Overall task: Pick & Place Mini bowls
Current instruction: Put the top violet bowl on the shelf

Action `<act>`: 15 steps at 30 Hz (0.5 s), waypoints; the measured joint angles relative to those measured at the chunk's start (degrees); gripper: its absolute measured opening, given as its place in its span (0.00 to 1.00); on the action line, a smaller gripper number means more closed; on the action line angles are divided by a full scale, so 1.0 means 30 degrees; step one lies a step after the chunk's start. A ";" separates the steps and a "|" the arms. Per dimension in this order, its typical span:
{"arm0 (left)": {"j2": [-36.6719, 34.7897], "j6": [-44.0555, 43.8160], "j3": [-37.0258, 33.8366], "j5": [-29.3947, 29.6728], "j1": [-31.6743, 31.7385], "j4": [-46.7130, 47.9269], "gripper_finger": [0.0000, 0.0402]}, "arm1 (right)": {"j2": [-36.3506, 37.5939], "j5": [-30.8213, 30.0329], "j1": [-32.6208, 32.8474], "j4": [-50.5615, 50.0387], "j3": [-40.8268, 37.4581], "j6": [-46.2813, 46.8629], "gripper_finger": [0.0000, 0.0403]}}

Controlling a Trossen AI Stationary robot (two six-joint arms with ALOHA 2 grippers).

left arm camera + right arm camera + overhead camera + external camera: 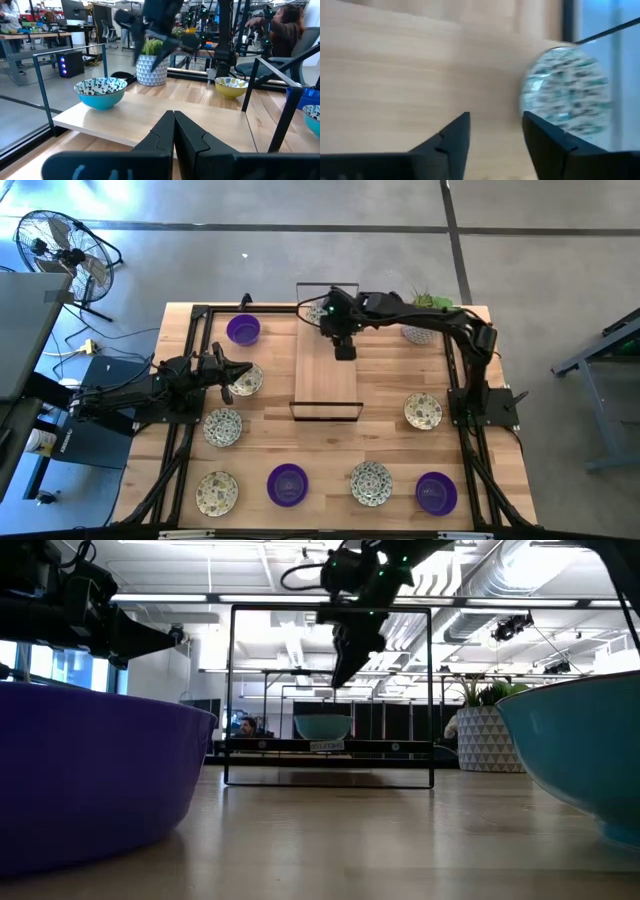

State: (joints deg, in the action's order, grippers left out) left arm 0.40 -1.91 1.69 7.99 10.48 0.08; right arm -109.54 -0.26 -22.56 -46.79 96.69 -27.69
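Several mini bowls stand on the table in the high view: purple ones [243, 330] [288, 484] [436, 492] and speckled ones [245, 380] [223, 426] [371, 483] [423, 411]. One speckled bowl with a turquoise outside [100, 92] rests on its base on the raised wooden platform [325, 385], near its far end. My right gripper [495, 130] hangs open above the platform, beside that bowl [567, 95], and touches nothing. My left gripper [173, 122] is shut and empty at the table's left, next to a speckled bowl.
A black wire frame [325, 420] rims the platform. A white patterned pot with a green plant [425, 330] stands at the far right, under the right arm. Black rails run along the table's left and right sides. People sit in the room beyond the table.
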 joint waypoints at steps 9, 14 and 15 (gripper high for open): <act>0.0000 -0.0024 -0.0015 -0.0818 0.0000 0.0050 0.00 | 0.3918 0.1254 0.0433 0.4665 -0.6110 0.0745 0.02; 0.0000 0.0001 -0.0036 -0.1365 0.0000 -0.0072 0.00 | 0.7795 0.1216 0.0495 1.1873 -1.1696 0.2802 0.06; 0.0000 0.0029 -0.0036 -0.1603 0.0000 -0.0101 0.00 | 0.8581 0.1185 0.0554 1.3863 -1.2910 0.3107 0.06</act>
State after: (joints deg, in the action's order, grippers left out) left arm 0.40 -1.82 1.58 3.18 10.48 -0.23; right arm -83.79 3.30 -20.90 -5.20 57.96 -18.37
